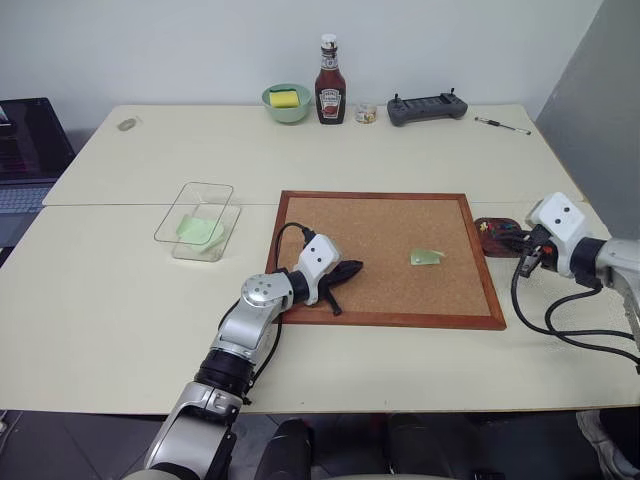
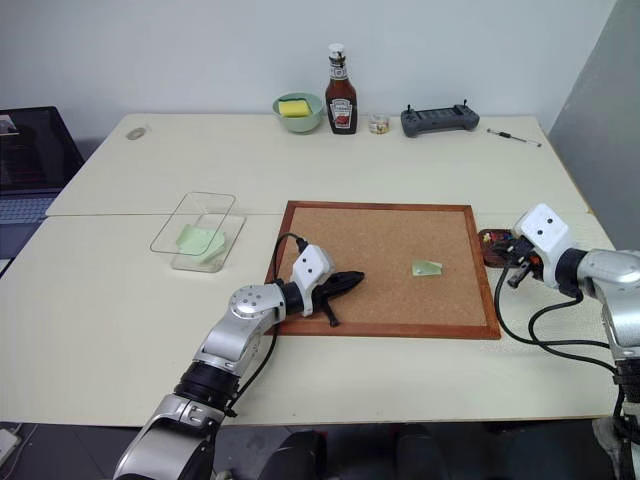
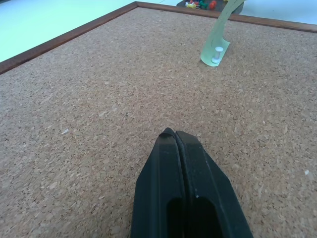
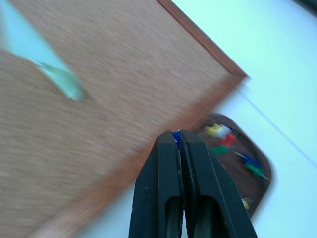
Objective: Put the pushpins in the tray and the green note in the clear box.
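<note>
the right end effector (image 4: 179,135) is clenched, and a speck of blue shows pinched at its very tip, most likely a pushpin (image 4: 174,135). it hangs just above the near edge of the tray (image 4: 257,191), which lies beside the right frame of the cork board (image 1: 385,255) and already carries several pushpins (image 4: 223,134) in yellow, red, green and blue. a pin is tiny, hard and slick-headed with a sharp point; it is best taken by the plastic head, and it could easily roll or spring away on release, so a low drop into the dish seems wise.

the left end effector (image 3: 176,136) is clenched on nothing, resting low over the cork. ahead of it and well apart, the green note (image 1: 426,257) stands curled up, held to the board by a white pin (image 3: 217,50). the paper is light, limp and easily torn; until that pin is out, pulling would rip it. a free curled edge looks the best place to grip.

the clear box (image 1: 198,221) sits on the worktop (image 1: 110,300) off to the left end effector's left, with a green slip (image 1: 199,230) already inside.
</note>
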{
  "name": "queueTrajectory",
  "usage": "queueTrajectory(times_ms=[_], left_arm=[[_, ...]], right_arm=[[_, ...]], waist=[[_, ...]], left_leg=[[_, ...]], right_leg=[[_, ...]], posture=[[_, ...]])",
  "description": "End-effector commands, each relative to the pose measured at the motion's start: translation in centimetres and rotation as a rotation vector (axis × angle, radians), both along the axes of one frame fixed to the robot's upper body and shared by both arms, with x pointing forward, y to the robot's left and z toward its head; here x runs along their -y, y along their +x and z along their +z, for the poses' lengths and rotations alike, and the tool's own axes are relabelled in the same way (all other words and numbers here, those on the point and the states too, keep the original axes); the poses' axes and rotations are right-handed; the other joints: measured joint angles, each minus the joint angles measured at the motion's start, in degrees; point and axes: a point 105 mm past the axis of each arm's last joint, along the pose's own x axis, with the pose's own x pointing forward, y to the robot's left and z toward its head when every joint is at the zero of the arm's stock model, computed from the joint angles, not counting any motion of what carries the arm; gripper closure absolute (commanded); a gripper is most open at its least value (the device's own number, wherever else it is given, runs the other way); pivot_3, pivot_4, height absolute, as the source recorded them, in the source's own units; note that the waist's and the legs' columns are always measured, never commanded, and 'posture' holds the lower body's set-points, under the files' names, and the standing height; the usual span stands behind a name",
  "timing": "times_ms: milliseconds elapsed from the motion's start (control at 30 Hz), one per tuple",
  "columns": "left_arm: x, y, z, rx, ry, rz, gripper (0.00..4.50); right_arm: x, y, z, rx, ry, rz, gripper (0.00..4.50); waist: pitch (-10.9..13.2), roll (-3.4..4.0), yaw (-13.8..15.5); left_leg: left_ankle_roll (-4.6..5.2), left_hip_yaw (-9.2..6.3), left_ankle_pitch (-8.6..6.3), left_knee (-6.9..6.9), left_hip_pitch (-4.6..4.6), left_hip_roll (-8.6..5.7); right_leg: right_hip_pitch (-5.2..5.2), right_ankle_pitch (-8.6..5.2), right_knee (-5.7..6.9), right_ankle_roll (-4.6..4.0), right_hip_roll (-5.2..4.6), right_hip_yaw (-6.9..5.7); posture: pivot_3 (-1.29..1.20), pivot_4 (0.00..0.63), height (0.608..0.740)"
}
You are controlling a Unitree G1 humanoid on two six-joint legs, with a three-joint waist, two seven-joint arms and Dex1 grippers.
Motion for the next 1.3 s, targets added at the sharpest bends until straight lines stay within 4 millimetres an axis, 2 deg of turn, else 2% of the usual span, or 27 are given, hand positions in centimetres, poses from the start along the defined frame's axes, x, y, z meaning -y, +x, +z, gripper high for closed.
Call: queueTrajectory(times_ms=[33,233,300,333,433,667,767,867,933,1033,1133,1300], left_arm=[[-0.1,-0.5,-1.7,-0.051,0.036,-0.007,4.50],[-0.4,-0.6,-1.7,-0.047,0.041,-0.003,4.50],[-0.5,-0.6,-1.7,-0.047,0.043,0.000,4.50],[-0.5,-0.6,-1.7,-0.047,0.043,0.002,4.50],[-0.5,-0.6,-1.8,-0.047,0.044,0.003,4.50],[-0.4,-0.6,-1.8,-0.048,0.042,-0.003,4.50],[-0.3,-0.6,-1.8,-0.048,0.043,-0.007,4.50],[-0.3,-0.5,-1.7,-0.047,0.044,-0.006,4.50],[-0.5,-0.5,-1.7,-0.047,0.045,-0.004,4.50],[-0.6,-0.5,-1.8,-0.050,0.049,-0.007,4.50],[-0.6,-0.5,-1.8,-0.051,0.050,-0.008,4.50],[-0.7,-0.4,-1.8,-0.050,0.050,-0.007,4.50]], right_arm=[[0.5,2.0,-0.4,0.070,-0.138,-0.025,4.47],[1.3,3.9,-1.4,0.113,-0.212,-0.072,4.47],[1.5,4.2,-1.5,0.124,-0.211,-0.085,4.04],[1.5,4.3,-1.5,0.130,-0.209,-0.089,3.97],[1.7,4.5,-1.5,0.138,-0.208,-0.097,3.27],[2.0,4.1,-1.3,0.139,-0.184,-0.104,1.90],[2.1,3.9,-0.8,0.151,-0.166,-0.110,1.37],[2.4,3.1,0.3,0.143,-0.128,-0.102,0.64],[2.3,2.2,0.9,0.108,-0.092,-0.080,0.64],[1.3,0.4,1.0,0.023,-0.023,-0.007,0.64],[-0.8,-1.4,0.9,-0.056,0.067,0.072,0.64],[-5.3,-4.4,0.3,-0.188,0.224,0.198,0.64]], waist=[[0.0,0.01,0.0],[0.0,0.01,0.1],[0.0,0.01,0.0],[0.0,0.01,0.0],[0.0,0.02,0.0],[0.0,0.03,-0.1],[0.0,0.03,-0.1],[0.0,0.03,-0.1],[0.0,0.03,0.0],[0.0,0.04,0.0],[0.0,0.04,-0.2],[0.0,0.05,-0.3]], left_leg=[[0.00,-0.01,0.00,0.00,0.00,0.00],[-0.01,0.00,0.01,0.00,-0.02,-0.01],[-0.01,0.02,0.01,0.00,-0.01,-0.01],[-0.01,0.02,0.01,0.00,-0.01,0.00],[-0.01,0.02,0.01,0.00,-0.01,0.00],[-0.01,0.01,0.01,0.00,0.00,0.00],[-0.01,0.01,0.01,0.00,0.00,0.00],[-0.01,0.00,0.01,0.00,-0.01,-0.01],[-0.01,0.00,0.01,0.00,-0.02,-0.01],[0.00,0.00,0.00,0.00,-0.02,-0.01],[0.00,-0.03,0.00,0.00,-0.01,0.01],[0.00,-0.03,0.00,0.01,0.01,0.01]], right_leg=[[0.00,0.00,0.00,0.00,0.00,-0.01],[0.00,0.00,0.00,0.00,-0.02,-0.01],[-0.01,0.00,0.00,0.00,-0.02,0.01],[0.00,0.00,0.00,0.00,-0.02,0.00],[0.00,0.00,0.00,0.00,-0.02,0.00],[0.01,0.00,0.01,0.00,-0.01,0.00],[0.02,0.00,0.01,0.00,-0.02,0.00],[0.01,0.00,0.01,0.00,-0.02,0.00],[0.01,0.00,0.01,0.00,-0.02,0.00],[0.01,0.00,0.00,0.00,-0.02,0.00],[0.04,0.00,-0.01,0.00,0.00,-0.02],[0.06,0.00,0.00,0.00,0.00,-0.01]], posture=[[0.00,0.150,0.740],[0.00,0.150,0.740],[0.00,0.150,0.740],[0.00,0.150,0.740],[0.00,0.150,0.740],[0.00,0.150,0.740],[0.00,0.150,0.740],[0.00,0.150,0.740],[0.00,0.150,0.740],[0.00,0.150,0.740],[0.00,0.150,0.740],[0.00,0.150,0.740]])
